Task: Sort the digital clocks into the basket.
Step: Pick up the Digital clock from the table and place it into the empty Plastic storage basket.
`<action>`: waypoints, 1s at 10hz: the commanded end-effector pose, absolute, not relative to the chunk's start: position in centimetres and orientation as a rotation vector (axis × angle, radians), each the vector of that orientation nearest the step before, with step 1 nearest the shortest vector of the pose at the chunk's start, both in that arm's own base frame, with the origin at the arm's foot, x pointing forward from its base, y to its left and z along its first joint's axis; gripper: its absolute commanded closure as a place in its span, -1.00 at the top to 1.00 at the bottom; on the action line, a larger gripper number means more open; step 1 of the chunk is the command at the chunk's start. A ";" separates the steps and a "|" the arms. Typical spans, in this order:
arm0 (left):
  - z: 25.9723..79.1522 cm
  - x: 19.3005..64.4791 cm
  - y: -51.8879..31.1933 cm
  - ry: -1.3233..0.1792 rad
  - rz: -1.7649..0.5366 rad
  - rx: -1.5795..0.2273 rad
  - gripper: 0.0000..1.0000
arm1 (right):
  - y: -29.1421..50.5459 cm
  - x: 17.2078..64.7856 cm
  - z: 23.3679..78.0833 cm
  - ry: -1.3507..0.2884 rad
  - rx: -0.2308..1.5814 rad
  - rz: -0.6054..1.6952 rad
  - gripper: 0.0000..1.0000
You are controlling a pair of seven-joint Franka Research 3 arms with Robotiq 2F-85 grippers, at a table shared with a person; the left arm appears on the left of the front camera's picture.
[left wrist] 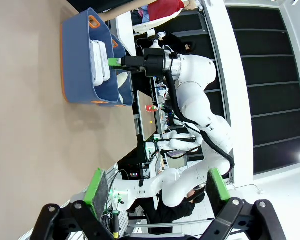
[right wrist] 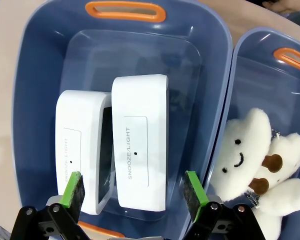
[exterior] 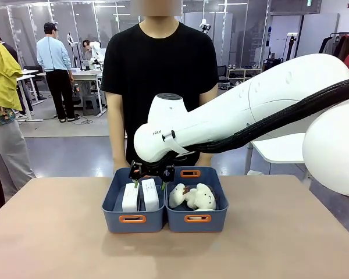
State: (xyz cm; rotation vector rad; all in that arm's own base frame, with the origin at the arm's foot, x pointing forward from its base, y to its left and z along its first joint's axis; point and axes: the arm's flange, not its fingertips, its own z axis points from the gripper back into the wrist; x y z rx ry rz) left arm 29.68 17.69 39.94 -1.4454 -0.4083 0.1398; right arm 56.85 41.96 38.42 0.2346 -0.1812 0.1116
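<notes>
Two white digital clocks lie side by side in the left blue basket (exterior: 117, 203): one clock (exterior: 130, 197) on the left and the other clock (exterior: 150, 195) on the right. In the right wrist view both clocks (right wrist: 82, 150) (right wrist: 140, 147) sit on the basket's (right wrist: 35, 90) floor, printed sides up. My right gripper (exterior: 149, 185) hangs open just above them, its green pads (right wrist: 74, 189) apart and touching neither clock. My left gripper (left wrist: 155, 187) is open and empty, off to the side above the table, far from the basket (left wrist: 75, 55).
A second blue bin (exterior: 212, 209) touches the basket's right side and holds cream plush toys (exterior: 193, 196). A person in a black shirt (exterior: 160, 75) stands at the table's far edge behind the bins. My right arm (exterior: 250, 110) spans the right half of the front view.
</notes>
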 end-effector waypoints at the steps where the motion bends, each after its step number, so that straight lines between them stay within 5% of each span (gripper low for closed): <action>1: 40.5 29.6 17.6 -0.406 0.152 -1.465 1.00 | 41.9 56.9 38.3 -0.181 0.247 0.099 1.00; 3: 40.5 29.6 17.6 -0.406 0.152 -1.465 1.00 | 42.0 56.9 38.4 -0.181 0.235 0.112 1.00; 7: 40.5 29.6 17.6 -0.406 0.152 -1.465 1.00 | 39.5 50.7 47.8 -0.160 0.281 0.153 1.00; 10: 40.5 29.6 17.6 -0.406 0.152 -1.465 1.00 | 33.1 47.6 50.0 -0.068 0.475 0.187 1.00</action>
